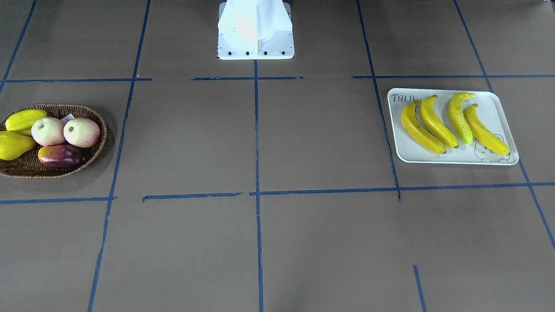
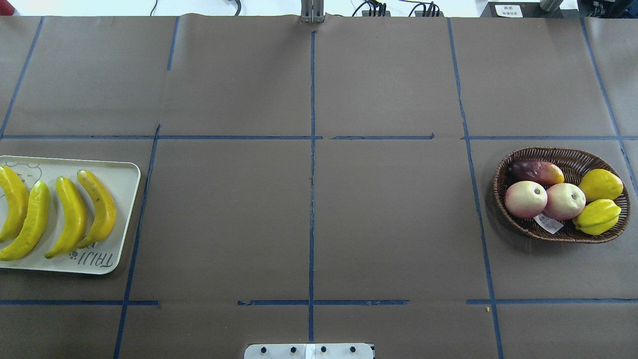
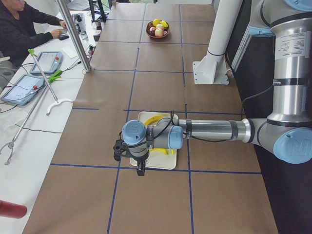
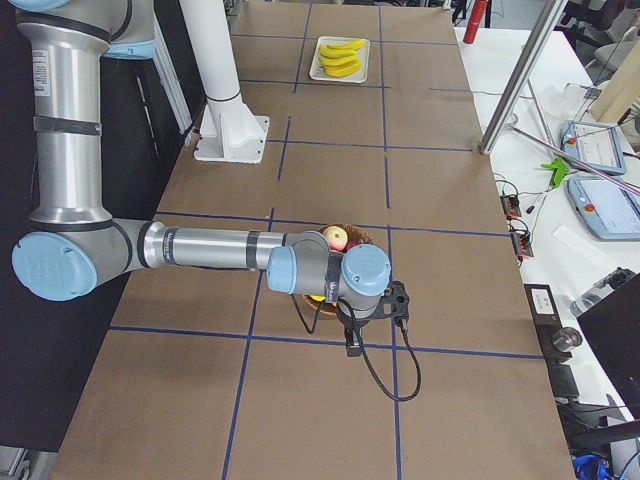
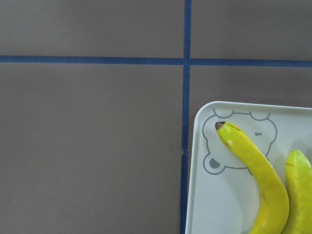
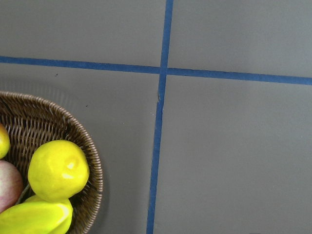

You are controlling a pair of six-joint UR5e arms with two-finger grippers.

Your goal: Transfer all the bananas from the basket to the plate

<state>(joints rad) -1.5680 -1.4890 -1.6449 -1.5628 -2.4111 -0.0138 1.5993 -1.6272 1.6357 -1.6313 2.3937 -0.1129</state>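
On the worktop (image 2: 309, 224), seen from overhead, the plate (image 2: 124, 189) sits at nine o'clock and the basket (image 2: 573, 158) at three. All four bananas (image 2: 74, 217) lie side by side on the plate, so we judge the transfer complete. The basket holds only other fruit (image 2: 526, 199). The left gripper (image 3: 140, 168) hangs over the plate and the right gripper (image 4: 352, 345) over the basket, but we cannot tell how open either is.
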